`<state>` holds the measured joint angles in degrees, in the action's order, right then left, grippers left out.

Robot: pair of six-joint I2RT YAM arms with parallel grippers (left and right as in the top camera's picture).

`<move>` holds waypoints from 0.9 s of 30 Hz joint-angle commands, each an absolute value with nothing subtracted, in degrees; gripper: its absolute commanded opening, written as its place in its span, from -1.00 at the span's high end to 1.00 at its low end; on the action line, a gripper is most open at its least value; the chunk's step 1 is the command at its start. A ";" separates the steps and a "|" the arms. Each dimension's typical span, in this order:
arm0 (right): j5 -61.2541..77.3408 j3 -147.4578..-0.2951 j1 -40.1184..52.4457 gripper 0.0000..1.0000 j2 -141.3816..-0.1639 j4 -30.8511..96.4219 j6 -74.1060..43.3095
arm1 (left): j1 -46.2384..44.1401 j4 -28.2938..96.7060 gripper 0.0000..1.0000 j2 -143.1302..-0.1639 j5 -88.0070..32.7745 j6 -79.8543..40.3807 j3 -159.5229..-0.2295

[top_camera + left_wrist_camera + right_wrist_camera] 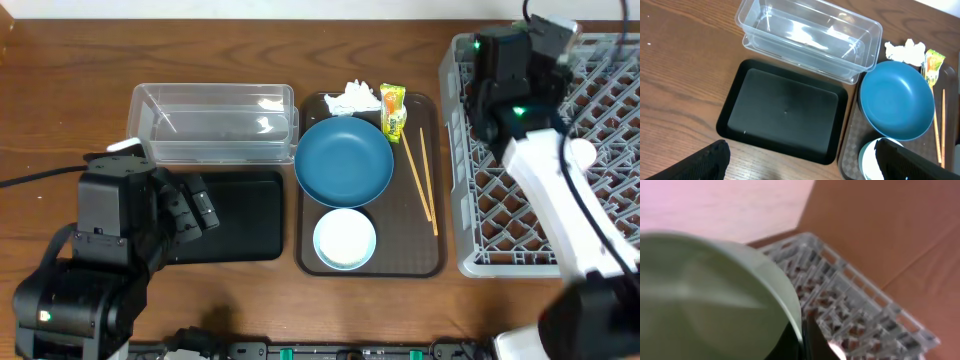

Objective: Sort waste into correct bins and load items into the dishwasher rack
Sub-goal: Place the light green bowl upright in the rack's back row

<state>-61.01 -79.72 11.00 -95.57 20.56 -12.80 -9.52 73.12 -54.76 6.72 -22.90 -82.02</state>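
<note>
Left gripper hangs high at the left end of the shallow black tray, and from where I stand its two fingers are spread wide with nothing held between them. Just beyond the tray sits the clear plastic tub, long side to long side with it, both on the wooden table. Next along is the brown serving tray, just beside the two bins. At its far end lies the crumpled white tissue, with the snack wrapper right next to it, lying lengthwise. The dark blue bowl stands upright in the middle, its left rim reaching the tray's edge near the tub's corner. The white bowl sits at the near end, close under the blue one. The chopsticks lie slanted along the tray's right side, running from the wrapper toward the near corner. At the far right stands the grey dishwasher rack, just beside the serving tray. The right arm stretches over it toward its far-left part. Its wrist camera shows the right gripper clamped on the rim of the mint-green bowl, which is tilted above the lattice of pegs. I cannot tell whether the bowl touches the rack.
</note>
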 commanded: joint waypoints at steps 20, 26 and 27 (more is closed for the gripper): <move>-79.79 -79.79 16.40 0.98 -122.91 -13.52 31.81 | -9.28 73.10 -0.90 -54.65 7.79 -23.24 -81.97; -78.11 -79.79 18.24 0.70 -122.91 -13.45 31.81 | -9.28 73.10 -0.90 -54.65 7.79 -23.24 -81.97; -77.78 -79.79 18.37 0.53 -122.89 -13.45 31.81 | -9.28 73.08 -0.90 -54.65 7.79 -23.24 -82.00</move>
<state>-80.29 -79.92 17.21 -121.91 -13.63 31.16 -9.47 73.10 -54.74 6.85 -22.90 -82.00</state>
